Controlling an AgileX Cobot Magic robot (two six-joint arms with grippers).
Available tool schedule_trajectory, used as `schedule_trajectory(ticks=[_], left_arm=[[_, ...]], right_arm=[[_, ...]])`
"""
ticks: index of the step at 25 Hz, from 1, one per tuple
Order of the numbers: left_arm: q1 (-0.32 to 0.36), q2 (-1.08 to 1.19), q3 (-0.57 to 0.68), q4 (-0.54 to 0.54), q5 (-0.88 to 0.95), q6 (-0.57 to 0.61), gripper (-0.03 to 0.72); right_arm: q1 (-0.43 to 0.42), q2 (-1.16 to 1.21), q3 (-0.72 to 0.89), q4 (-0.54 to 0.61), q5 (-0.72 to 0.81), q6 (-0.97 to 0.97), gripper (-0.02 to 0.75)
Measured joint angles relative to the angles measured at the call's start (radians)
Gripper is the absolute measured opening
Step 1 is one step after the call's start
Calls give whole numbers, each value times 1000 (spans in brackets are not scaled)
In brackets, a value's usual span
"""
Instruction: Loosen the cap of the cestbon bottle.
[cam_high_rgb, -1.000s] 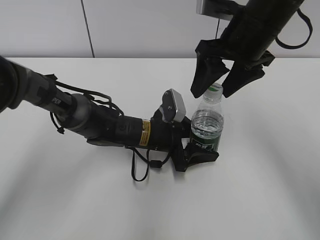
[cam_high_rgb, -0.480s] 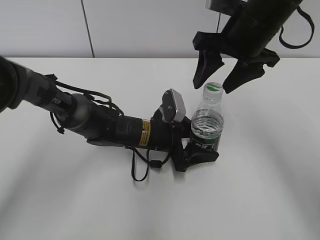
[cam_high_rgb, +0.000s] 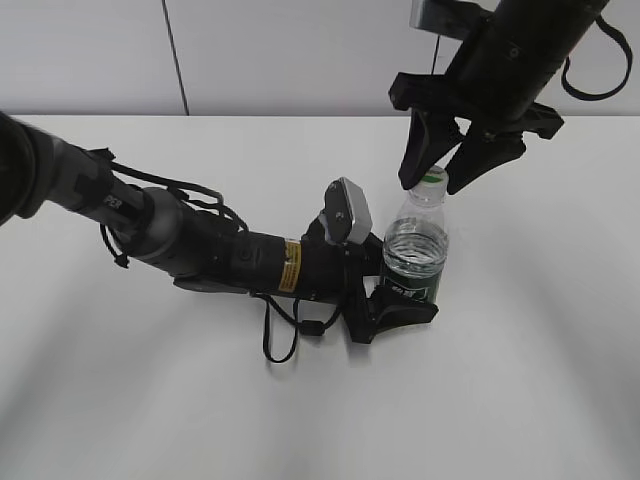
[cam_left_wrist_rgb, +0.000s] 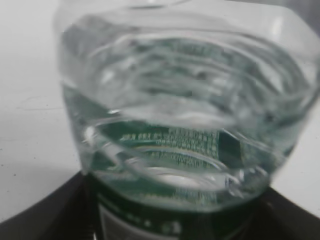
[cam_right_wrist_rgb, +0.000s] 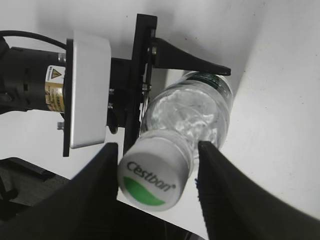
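Right wrist view shows the right gripper (cam_right_wrist_rgb: 156, 172) spread around the cap (cam_right_wrist_rgb: 154, 180), one finger touching its left edge, a thin gap on the right; the cap's lettering reads only here. Exterior view places the cestbon bottle (cam_high_rgb: 413, 250) upright right of frame centre, the left gripper (cam_high_rgb: 395, 300) clamped on its label band. Left wrist view fills with blurred bottle. Bare white table (cam_high_rgb: 540, 380) lies open right and below.
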Motion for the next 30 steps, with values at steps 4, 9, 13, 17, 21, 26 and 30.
schedule_trajectory(ticks=[4,9,13,17,21,26,30], left_arm=[[0,0,0,0,0,0,543],[0,0,0,0,0,0,543],[0,0,0,1,0,1,543],[0,0,0,1,0,2,543],[0,0,0,1,0,2,543],[0,0,0,1,0,2,543],[0,0,0,1,0,2,543]], right_arm=[[0,0,0,1,5,-33,321],[0,0,0,3,12,-130,316],[0,0,0,5,15,-263,316],[0,0,0,8,16,-473,316],[0,0,0,11,17,-709,316],[0,0,0,14,18,-834,315],[0,-1,-2,14,19,-869,315]])
